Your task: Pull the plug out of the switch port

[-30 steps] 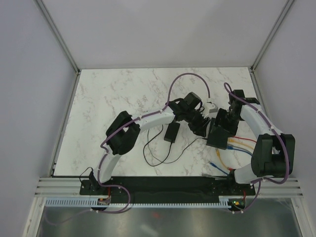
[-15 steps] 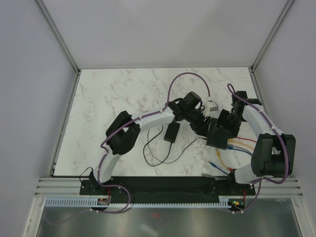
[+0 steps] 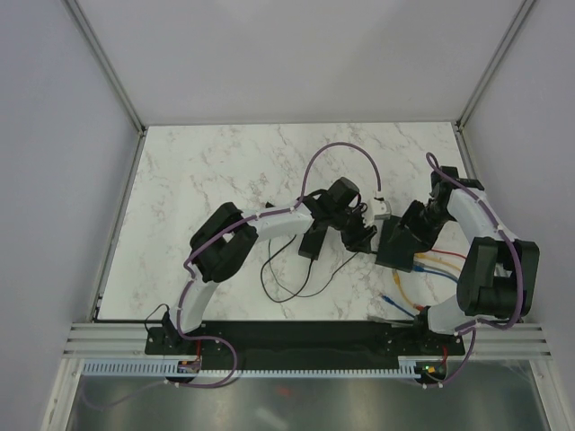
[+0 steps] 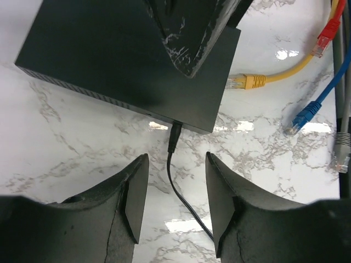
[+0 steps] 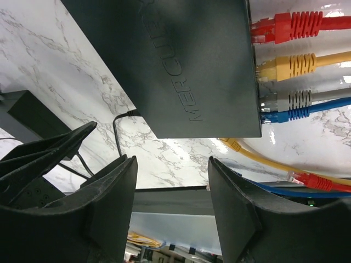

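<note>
My left arm was still close to the switch, which lay flat between both arms. The left claw stood spread, lined up on the black plug, still seated; the right claw was spread too, so the pull remained undone.

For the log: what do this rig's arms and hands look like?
Both arms match: white tube links between bulky black joints, the left arm and right arm each trailed by a looping purple cable. Left hand and right hand have broad matte black wedge fingers, scuffed, with no markings visible.
</note>
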